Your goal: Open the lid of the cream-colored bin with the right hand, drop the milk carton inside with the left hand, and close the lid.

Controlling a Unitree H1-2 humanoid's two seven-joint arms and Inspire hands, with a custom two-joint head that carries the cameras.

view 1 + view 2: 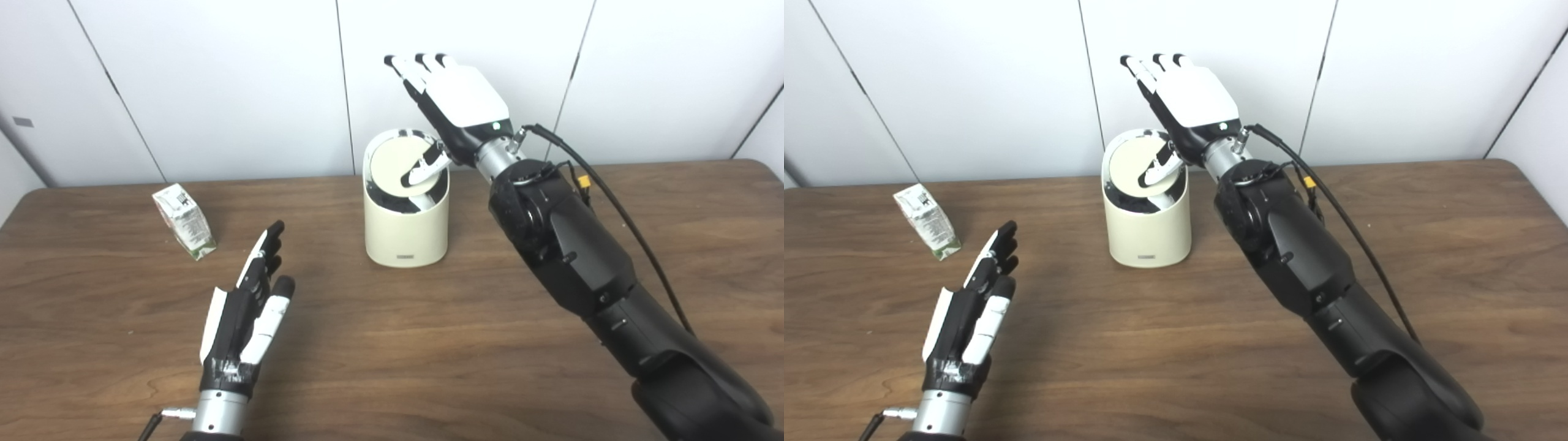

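From the left eye view, the right hand (456,101) hung spread over the cream-colored bin (406,229) near the table's (429,367) back edge, thumb pressing the lid (398,165) tilted, presumably to open it. From the right eye view, the left hand (971,306) waited empty, fingers straight and close together, near the front-left, with nothing between it and the milk carton (928,223) by the back-left edge.

Right hand (456,101): glossy white shell plate over back, black underside and finger segments, white finger links tipped black, small green indicator light near wrist edge. Brushed silver metal wrist collar (497,156) behind it. Bulky matte black forearm housing (566,245), small round fasteners on surface. Thick black cable (612,196) looped along forearm, yellow connector (small, near wrist).

Left hand (245,312): same white-and-black build, black fingertips, black tape-like wrap at base, silver cylindrical wrist (218,413) with thin cable plugged in side.
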